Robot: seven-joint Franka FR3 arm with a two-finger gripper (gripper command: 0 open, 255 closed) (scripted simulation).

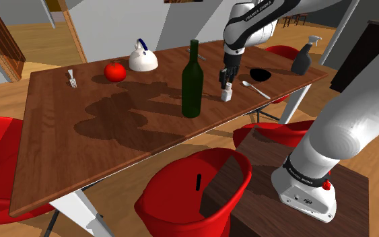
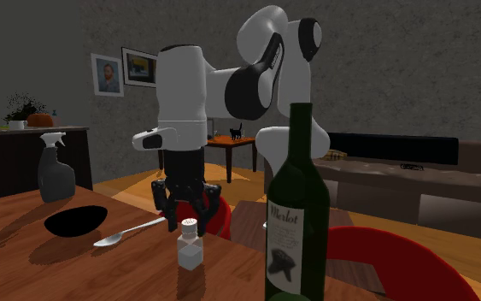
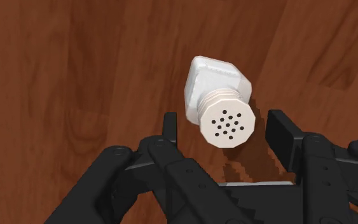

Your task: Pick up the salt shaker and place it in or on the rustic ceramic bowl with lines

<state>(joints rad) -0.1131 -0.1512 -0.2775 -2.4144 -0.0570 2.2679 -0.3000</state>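
A white salt shaker (image 1: pixel 227 92) (image 2: pixel 190 244) with a perforated round cap (image 3: pixel 229 125) stands upright on the brown wooden table (image 1: pixel 114 128). My black gripper (image 1: pixel 225 81) (image 2: pixel 185 205) (image 3: pixel 225 127) hangs straight over it, pointing down. Its fingers (image 3: pixel 170 124) stand apart on either side of the cap, with a gap showing on both sides, so nothing is held. The bowl (image 1: pixel 260 74) (image 2: pixel 76 221) is drawn black and shallow. It sits a short way beyond the shaker, toward the shoulder view's right.
A spoon (image 1: pixel 255 89) (image 2: pixel 131 232) lies between shaker and bowl. A tall green wine bottle (image 1: pixel 192 81) (image 2: pixel 296 214) stands close by. A dark spray bottle (image 1: pixel 302 57), white kettle (image 1: pixel 143 58), tomato (image 1: pixel 115 71) and fork (image 1: pixel 72 79) share the table. Red chairs (image 1: pixel 194 195) surround it.
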